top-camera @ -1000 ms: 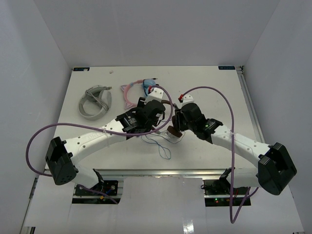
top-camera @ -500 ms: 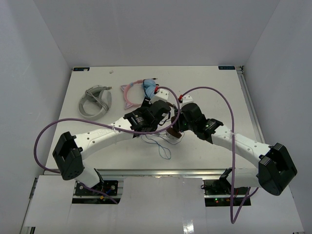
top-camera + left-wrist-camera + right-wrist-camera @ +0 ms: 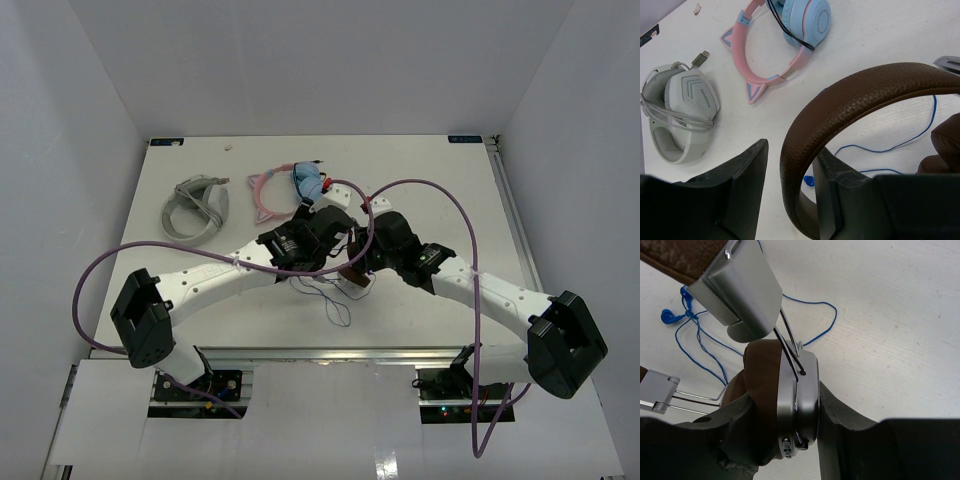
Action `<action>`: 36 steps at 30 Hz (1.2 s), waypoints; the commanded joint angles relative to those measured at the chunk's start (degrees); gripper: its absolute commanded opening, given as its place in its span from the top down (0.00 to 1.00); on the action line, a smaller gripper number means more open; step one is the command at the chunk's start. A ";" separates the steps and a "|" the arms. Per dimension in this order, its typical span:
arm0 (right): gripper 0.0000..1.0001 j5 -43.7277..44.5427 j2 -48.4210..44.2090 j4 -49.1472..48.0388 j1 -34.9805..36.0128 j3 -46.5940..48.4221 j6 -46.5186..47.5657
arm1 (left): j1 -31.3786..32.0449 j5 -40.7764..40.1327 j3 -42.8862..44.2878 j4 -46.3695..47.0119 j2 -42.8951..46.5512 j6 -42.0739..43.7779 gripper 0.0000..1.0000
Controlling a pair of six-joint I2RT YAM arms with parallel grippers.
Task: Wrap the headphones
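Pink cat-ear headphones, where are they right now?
In the top view the pink cat-ear headphones lie at the far middle of the table, right of the grey-white pair and just beyond the left gripper.

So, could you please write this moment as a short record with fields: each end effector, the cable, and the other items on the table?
left end effector: open, fingers on either side of the brown headband of the headphones, a gap beside one finger
right end effector: shut on one ear cup, pad to one finger, silver shell to the other
blue cable: loose on the table, not yet wrapped
other items: pink cat-ear headphones and grey-white headphones, lying untouched
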State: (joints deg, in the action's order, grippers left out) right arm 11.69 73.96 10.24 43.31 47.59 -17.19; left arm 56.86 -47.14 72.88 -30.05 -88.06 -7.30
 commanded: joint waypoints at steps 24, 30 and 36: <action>0.30 1.72 -4.72 -2.99 0.20 5.62 1.32 | 0.27 -2.98 0.25 -3.36 2.82 -7.15 1.00; 0.11 4.74 -9.83 -3.33 -0.07 5.72 2.53 | -1.13 -2.84 1.73 -9.81 8.48 -11.19 1.00; 0.05 -0.71 -18.98 -9.30 -0.24 1.74 5.69 | -5.04 -1.14 5.69 -18.85 12.43 -14.87 1.00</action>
State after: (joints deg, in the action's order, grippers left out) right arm 13.75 61.06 7.43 43.33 50.91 -14.83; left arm 55.29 -48.03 73.74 -42.10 -80.51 -17.60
